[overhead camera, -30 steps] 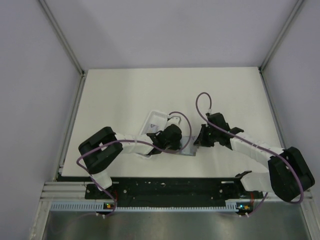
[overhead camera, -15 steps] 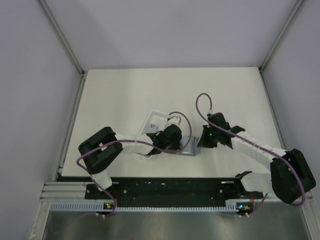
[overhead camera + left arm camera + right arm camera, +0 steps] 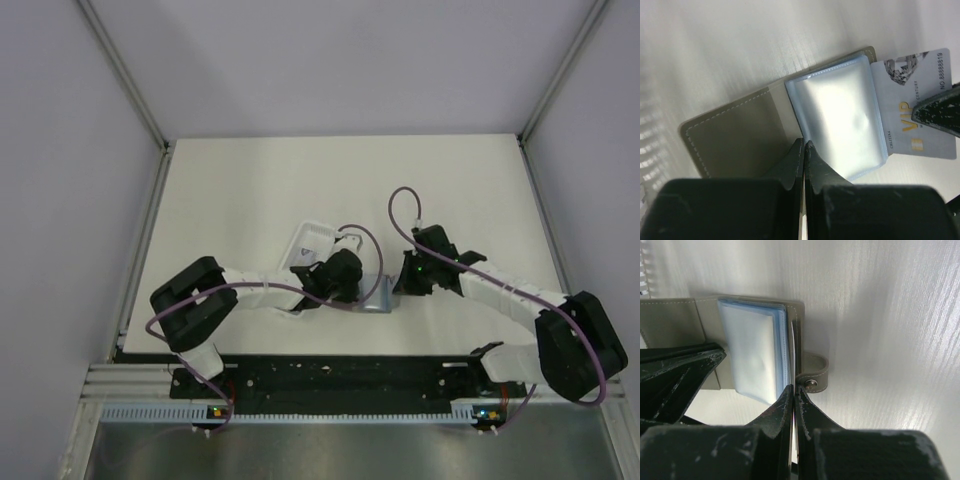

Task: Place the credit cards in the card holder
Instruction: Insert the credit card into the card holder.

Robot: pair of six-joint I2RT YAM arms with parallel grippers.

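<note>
The card holder (image 3: 376,298) lies open on the table between both grippers. In the left wrist view I see its grey cover (image 3: 735,135) and its bluish clear pocket (image 3: 840,120). My left gripper (image 3: 804,145) is shut, its tips pressing down on the holder at the fold. A silvery credit card (image 3: 912,107) printed "VIP" sticks out from behind the pocket's right edge. My right gripper (image 3: 794,388) is shut on that card, which shows edge-on beside the pocket stack (image 3: 757,352). The holder's snap strap (image 3: 813,376) lies just right of the fingertips.
A long white tray (image 3: 308,241) lies just behind the left gripper (image 3: 356,288). The right gripper (image 3: 399,284) faces it across the holder. The table's near edge with the arm bases runs close below. The left gripper's dark fingers (image 3: 675,372) fill the lower left of the right wrist view.
The right gripper has edged slightly left toward the holder with the card. The left gripper has stayed on the holder.
</note>
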